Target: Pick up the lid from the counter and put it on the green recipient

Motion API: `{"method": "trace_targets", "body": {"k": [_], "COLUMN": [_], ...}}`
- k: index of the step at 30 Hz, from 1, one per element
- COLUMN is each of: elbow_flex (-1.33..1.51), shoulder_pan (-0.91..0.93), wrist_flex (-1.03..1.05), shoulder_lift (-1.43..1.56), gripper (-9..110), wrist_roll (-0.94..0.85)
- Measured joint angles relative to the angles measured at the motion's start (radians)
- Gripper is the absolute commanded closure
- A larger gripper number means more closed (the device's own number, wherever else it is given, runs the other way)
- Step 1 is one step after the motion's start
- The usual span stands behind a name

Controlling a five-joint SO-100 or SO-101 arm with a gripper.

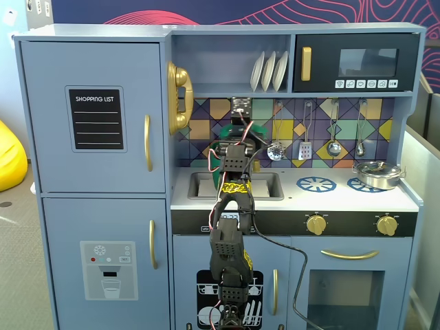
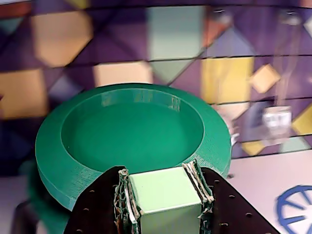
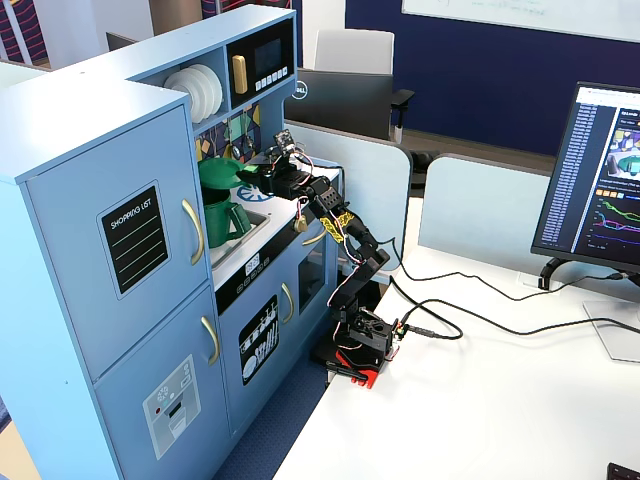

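My gripper is shut on the light green blocky knob of the lid, a round dark green disc that fills the wrist view ahead of the jaws. In a fixed view the lid is held just above the tall green recipient, which stands at the sink with its lighter strap handle towards the camera; I cannot tell whether they touch. The gripper reaches in from the right. In the other fixed view the arm covers most of both; only a green edge of the lid shows beside the gripper.
A low shiny silver pot sits on the right burner. A blue burner print lies between it and the sink. Utensils hang on the tiled back wall. A gold phone hangs at the left; a shelf with plates is above.
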Motion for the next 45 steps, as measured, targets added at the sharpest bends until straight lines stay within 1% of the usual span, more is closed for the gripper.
{"method": "trace_targets", "body": {"k": [11, 21, 39, 40, 45], "elbow_flex": [0.000, -0.038, -0.029, -0.028, -0.025], "shoulder_pan": [-0.072, -0.066, -0.071, -0.071, -0.071], "wrist_flex": [-0.002, -0.029, -0.029, -0.029, -0.029], "shoulder_lift": [-0.044, -0.132, -0.138, -0.138, -0.138], "gripper": [102, 102, 102, 100, 81], "wrist_roll": [-0.035, -0.035, -0.063, -0.063, -0.069]}}
